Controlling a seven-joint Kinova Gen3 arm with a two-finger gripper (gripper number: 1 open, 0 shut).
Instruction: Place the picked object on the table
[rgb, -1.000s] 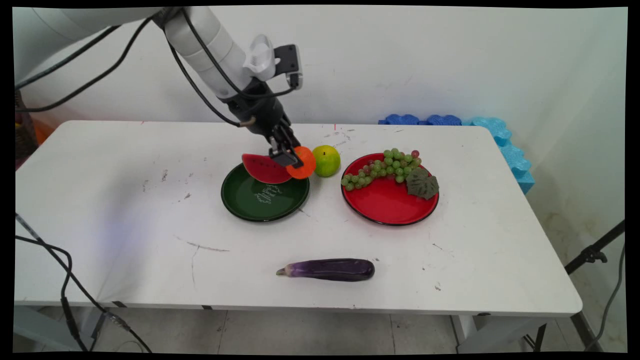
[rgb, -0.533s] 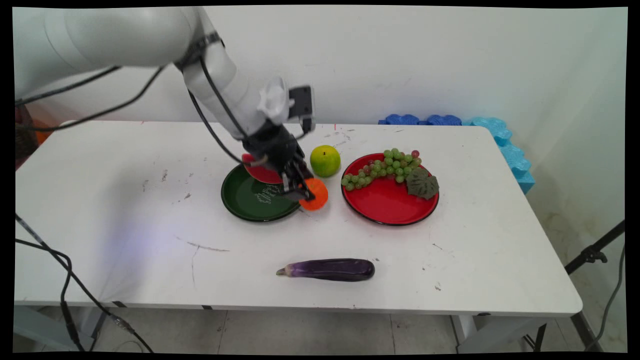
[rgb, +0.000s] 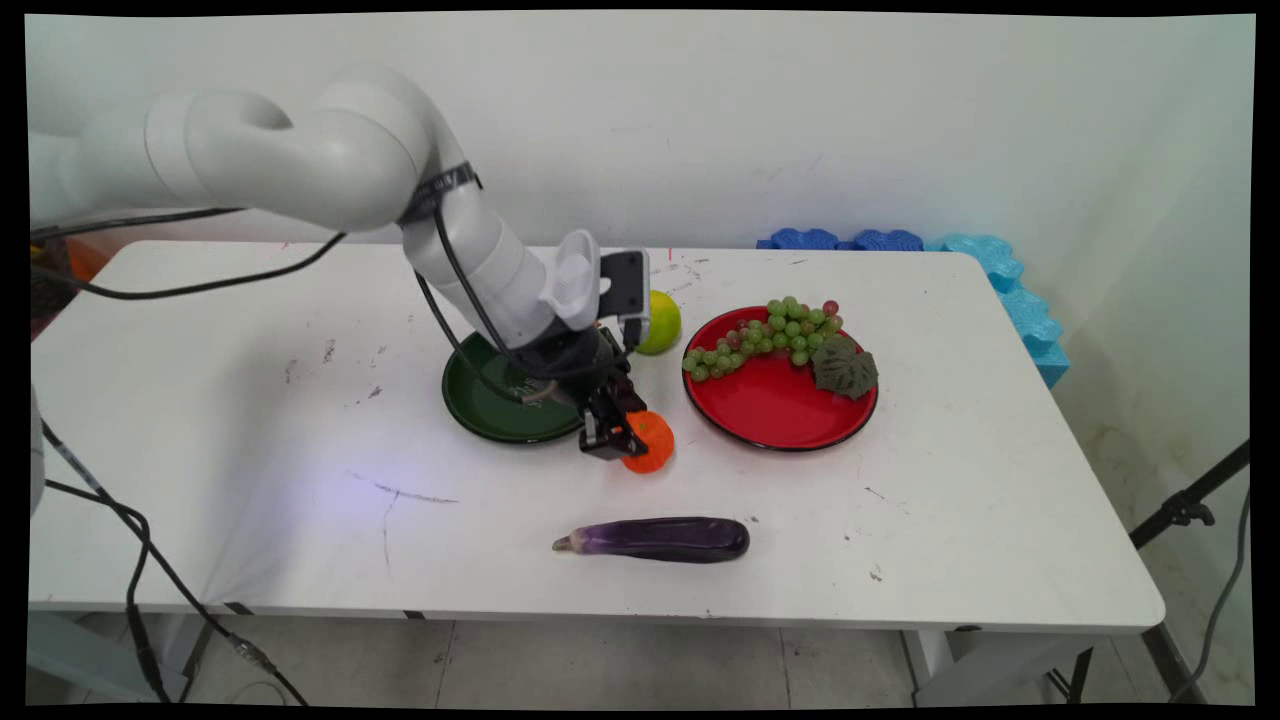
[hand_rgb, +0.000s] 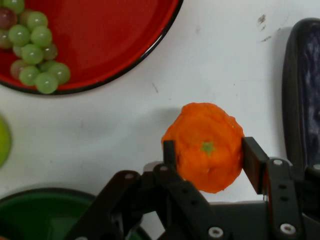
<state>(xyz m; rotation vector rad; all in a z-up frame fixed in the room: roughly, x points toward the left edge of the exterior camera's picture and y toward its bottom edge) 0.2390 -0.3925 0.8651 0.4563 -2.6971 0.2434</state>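
The gripper (hand_rgb: 207, 157) clasped one orange fruit (rgb: 650, 441) low over the table (rgb: 250, 420), between two plates, one green (rgb: 480, 405) and one red (rgb: 770, 405), near one eggplant (rgb: 655, 539).

Green plate (rgb: 480, 405) left of red plate (rgb: 775, 415) with grapes (rgb: 765, 338) and leaf (rgb: 845, 366); lime (rgb: 662, 322) between; eggplant (rgb: 655, 539) nearer front of surface (rgb: 250, 400); blue foam (rgb: 1000, 280) at far right corner.

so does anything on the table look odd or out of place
Nothing is spilled or damaged. The table is scuffed and stained. The eggplant lies on bare table, off both plates, and the gripper holds the orange between them.
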